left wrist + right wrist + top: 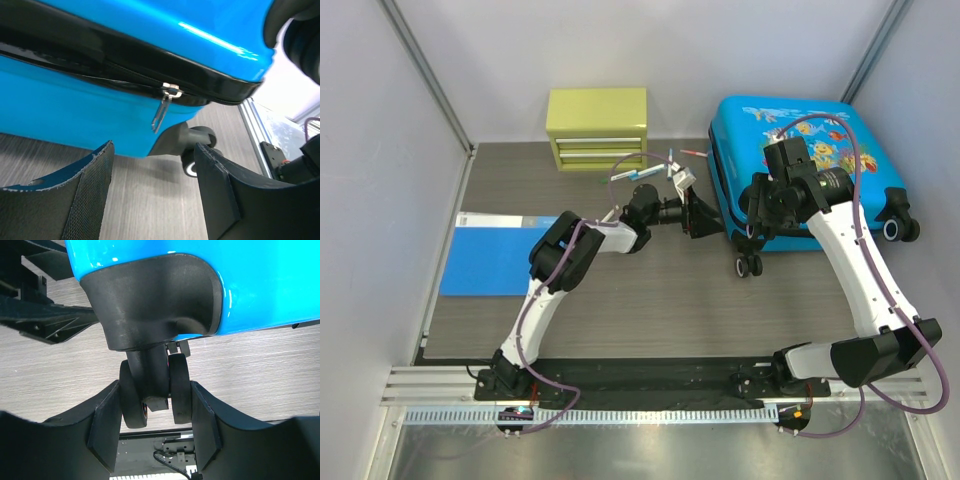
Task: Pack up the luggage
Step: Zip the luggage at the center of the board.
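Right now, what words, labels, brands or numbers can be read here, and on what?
None readable.
The bright-blue hard-shell suitcase: only fish-and-coral pictures, no lettering.
The white strip on the flat blue folder: too small to tell.
The yellow-green drawer box: no markings visible.

Far across my table [650, 310], a yellow-green drawer box [597, 128] sits against the back wall [650, 50] — drawers shut. On my left, a flat blue folder [490, 262] lies by the table's edge.
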You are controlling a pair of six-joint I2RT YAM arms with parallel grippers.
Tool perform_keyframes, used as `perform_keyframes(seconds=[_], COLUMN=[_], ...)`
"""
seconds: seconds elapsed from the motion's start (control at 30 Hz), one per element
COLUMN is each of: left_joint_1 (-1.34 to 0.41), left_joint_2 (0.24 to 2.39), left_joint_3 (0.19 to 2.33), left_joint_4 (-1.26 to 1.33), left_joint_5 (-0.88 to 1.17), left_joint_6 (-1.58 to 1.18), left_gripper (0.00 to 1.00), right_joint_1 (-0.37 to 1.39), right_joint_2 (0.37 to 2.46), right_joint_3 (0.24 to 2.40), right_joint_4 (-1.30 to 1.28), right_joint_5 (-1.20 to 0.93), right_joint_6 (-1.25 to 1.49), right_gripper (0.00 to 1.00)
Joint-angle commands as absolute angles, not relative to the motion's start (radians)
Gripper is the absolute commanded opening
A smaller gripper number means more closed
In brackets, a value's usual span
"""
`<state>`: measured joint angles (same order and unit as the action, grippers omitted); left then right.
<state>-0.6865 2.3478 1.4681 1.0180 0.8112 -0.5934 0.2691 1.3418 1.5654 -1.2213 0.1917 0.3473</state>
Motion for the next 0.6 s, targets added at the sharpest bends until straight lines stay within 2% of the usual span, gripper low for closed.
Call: perform_keyframes(seconds=[0.0, 0.57], left_joint_1=[-0.686, -0.733], left_joint_2=[2.364, 2.395], left_joint_3=[1.532, 1.612], left_joint_4=[1.034, 1.022], left_joint_5=[0.787, 0.75], left_joint_6=[-0.554, -0.558], left_gripper=[0.66, 0.6], right_joint_1=[0.252, 0.252], right_joint_2=[1.278, 1.296], right_joint_3=[1.657, 1.647], right_joint_4=[-1.069, -1.057], right_joint_5=[0.273, 0.267], right_joint_6=[0.4, 0.377], right_gripper=[0.01, 0.01])
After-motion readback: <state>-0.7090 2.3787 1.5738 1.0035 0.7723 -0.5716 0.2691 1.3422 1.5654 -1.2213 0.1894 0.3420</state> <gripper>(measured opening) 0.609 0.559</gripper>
